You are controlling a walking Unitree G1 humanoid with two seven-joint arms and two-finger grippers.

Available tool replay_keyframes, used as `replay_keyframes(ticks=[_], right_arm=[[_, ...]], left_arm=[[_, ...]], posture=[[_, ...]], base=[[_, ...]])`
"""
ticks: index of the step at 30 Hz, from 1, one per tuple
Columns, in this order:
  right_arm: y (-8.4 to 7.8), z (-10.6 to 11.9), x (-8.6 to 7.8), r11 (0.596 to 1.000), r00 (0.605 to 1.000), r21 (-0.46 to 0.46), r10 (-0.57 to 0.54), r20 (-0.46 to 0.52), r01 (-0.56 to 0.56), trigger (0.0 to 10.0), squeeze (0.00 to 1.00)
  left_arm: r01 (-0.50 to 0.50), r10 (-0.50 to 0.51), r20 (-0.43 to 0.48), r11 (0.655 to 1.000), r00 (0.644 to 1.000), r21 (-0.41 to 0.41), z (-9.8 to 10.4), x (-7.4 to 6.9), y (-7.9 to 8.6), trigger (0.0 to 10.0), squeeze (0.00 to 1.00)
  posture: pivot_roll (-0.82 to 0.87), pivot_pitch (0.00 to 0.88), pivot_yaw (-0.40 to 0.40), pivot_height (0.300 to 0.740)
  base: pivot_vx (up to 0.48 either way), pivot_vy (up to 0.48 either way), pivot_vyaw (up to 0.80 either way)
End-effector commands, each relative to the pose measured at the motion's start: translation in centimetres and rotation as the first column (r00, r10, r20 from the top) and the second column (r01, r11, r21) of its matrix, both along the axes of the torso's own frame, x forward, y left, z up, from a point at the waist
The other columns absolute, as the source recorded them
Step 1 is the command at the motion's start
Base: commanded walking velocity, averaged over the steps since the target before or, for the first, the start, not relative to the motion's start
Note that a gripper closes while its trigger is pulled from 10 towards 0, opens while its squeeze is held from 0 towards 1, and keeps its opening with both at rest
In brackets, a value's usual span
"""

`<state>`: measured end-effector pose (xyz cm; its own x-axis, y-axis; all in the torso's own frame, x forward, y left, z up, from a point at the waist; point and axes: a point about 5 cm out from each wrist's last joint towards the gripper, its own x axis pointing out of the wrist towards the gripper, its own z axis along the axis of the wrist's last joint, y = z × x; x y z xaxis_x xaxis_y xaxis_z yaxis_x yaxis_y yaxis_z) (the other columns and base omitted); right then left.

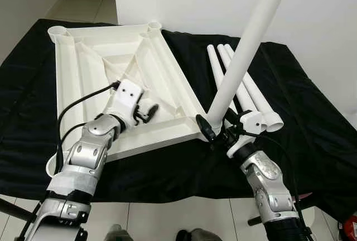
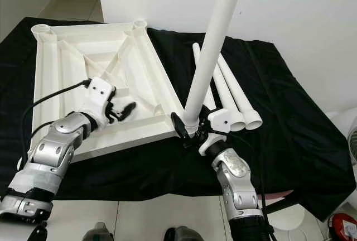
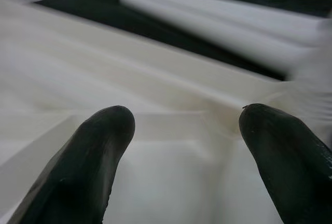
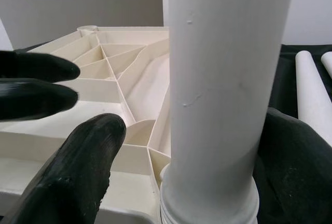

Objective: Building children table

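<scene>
we hold the table leg (image 1: 245, 51) upright in the right gripper (image 1: 218, 132), jaws clamped round its base, seated at the near right corner socket of the upturned tabletop (image 1: 89, 79). left gripper (image 1: 149, 110), jaws wide, moves just above the tabletop. risk: a tilted leg binds or pops out.

Spare legs (image 1: 245, 85) right of tabletop (image 1: 111, 79)

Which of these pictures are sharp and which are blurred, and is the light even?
Left eye view: sharp, evenly lit, the white tabletop bright on the black cloth. Left wrist view: blurred, soft around the left hand. Right wrist view: the table leg is crisp, the right hand dark.
</scene>
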<state>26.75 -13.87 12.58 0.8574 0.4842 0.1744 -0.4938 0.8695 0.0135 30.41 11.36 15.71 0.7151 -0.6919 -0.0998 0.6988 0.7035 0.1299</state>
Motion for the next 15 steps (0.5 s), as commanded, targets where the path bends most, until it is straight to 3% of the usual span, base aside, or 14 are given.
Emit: replay_keyframes(ticks=[1, 6, 9, 12, 14, 15], right_arm=[[-0.4, -0.2, -0.1, 1.0, 1.0, 0.0, -0.008, -0.003, 0.008, 10.0, 0.0], [-0.4, -0.3, -0.1, 1.0, 1.0, -0.01, -0.011, -0.007, 0.011, 10.0, 0.0], [-0.4, -0.5, -0.1, 1.0, 1.0, -0.018, -0.014, -0.015, 0.014, 10.0, 0.0], [-0.5, -0.9, -0.5, 1.0, 0.999, -0.02, -0.015, -0.028, 0.014, 10.0, 0.0], [-0.6, -1.1, -0.6, 0.999, 0.999, -0.027, -0.019, -0.036, 0.018, 10.0, 0.0], [-0.6, -1.1, -0.6, 0.999, 0.999, -0.027, -0.019, -0.036, 0.018, 10.0, 0.0]], left_arm=[[0.146, -0.145, 0.011, 0.988, 0.989, -0.059, 0.6, -1.3, -1.5, 10.0, 0.0], [0.175, -0.178, -0.018, 0.98, 0.984, -0.091, 0.5, -1.6, -1.8, 10.0, 0.0], [0.163, -0.165, -0.049, 0.985, 0.985, -0.053, -0.4, -1.6, -1.9, 10.0, 0.0], [0.049, -0.045, -0.119, 0.998, 0.992, 0.032, -2.0, -0.3, -1.3, 10.0, 0.0], [-0.041, 0.049, -0.152, 0.998, 0.987, 0.056, -2.6, 0.6, -0.6, 10.0, 0.0], [-0.041, 0.049, -0.152, 0.998, 0.987, 0.056, -2.6, 0.6, -0.6, 10.0, 0.0]], posture=[[0.09, 0.014, -0.095, 0.74], [0.09, 0.01, -0.093, 0.74], [0.09, 0.007, -0.092, 0.74], [0.08, 0.003, -0.087, 0.74], [0.07, 0.001, -0.085, 0.74], [0.07, 0.001, -0.085, 0.74]], base=[[0.0, 0.0, 0.0], [0.0, 0.0, 0.0], [0.0, 0.0, 0.0], [0.0, 0.0, 0.0], [0.0, 0.0, 0.0], [0.0, 0.0, 0.0]])
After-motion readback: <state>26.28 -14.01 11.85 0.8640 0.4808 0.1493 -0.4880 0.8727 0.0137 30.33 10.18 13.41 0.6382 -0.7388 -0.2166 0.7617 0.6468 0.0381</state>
